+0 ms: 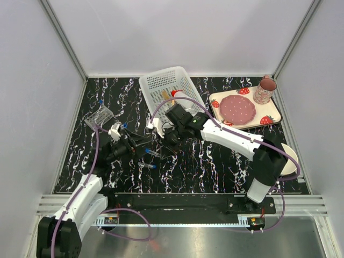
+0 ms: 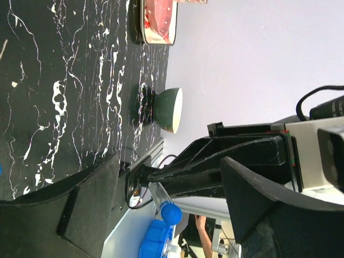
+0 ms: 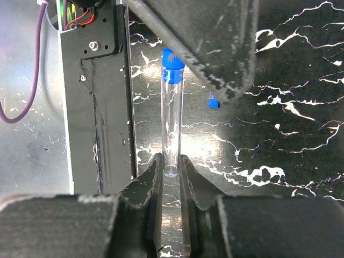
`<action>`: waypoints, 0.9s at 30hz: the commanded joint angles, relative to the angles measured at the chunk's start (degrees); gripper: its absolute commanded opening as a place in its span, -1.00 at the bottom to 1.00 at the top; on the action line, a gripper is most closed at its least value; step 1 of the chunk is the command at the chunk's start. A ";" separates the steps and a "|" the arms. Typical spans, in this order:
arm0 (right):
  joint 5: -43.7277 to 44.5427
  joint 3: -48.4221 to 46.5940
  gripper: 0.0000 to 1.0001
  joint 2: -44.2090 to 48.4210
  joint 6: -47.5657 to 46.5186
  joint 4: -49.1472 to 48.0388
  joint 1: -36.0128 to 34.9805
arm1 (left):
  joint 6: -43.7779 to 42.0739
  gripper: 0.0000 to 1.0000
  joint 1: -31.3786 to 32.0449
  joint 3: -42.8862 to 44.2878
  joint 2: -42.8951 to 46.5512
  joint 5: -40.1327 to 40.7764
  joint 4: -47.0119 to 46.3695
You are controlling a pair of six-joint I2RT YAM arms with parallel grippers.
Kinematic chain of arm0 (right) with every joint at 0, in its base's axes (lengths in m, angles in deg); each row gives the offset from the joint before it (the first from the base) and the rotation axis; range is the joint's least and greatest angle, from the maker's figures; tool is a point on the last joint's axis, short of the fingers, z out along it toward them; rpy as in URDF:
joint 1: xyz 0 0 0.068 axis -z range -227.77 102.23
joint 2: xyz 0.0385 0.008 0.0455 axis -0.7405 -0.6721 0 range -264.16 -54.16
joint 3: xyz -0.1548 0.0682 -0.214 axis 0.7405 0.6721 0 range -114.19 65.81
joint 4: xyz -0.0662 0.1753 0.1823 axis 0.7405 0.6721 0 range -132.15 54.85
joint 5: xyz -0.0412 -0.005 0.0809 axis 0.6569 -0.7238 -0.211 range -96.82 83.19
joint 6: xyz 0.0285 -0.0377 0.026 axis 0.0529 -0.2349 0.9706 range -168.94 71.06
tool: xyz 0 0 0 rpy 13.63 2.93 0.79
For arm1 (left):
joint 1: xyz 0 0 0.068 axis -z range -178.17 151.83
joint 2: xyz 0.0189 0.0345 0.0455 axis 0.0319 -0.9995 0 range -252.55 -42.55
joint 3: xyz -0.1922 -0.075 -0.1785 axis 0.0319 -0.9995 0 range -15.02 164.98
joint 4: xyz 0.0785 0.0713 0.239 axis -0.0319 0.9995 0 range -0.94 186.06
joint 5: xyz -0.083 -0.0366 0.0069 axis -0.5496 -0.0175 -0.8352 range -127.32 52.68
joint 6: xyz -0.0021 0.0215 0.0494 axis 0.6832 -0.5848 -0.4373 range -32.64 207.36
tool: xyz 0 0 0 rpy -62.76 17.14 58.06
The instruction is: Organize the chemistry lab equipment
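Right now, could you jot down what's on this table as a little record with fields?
Right pincer: shut on a blue-capped tube
Left pincer: open, close to that tube
Loose tube: lying flat, unheld
Tube rack: left side
Basket: holds the squeeze bottle
Tray: plate and mug, right side

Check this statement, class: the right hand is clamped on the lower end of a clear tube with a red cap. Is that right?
Not quite: the cap is blue, not red. The right wrist view shows the right hand clamped on the lower end of the clear tube, with its blue cap at the far end.
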 commanded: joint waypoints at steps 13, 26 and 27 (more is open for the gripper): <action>3.06 1.60 -0.73 3.51 -3.60 -2.81 1.12 | -5.90 0.01 2.17 6.72 -3.02 1.83 5.69; 4.03 0.90 -0.74 2.02 -2.99 -2.81 1.74 | -10.30 -0.10 4.01 9.01 -1.35 4.73 9.93; 4.21 0.90 -0.73 1.93 -2.99 -2.72 1.74 | -10.48 -0.11 4.19 8.83 -1.35 4.73 10.02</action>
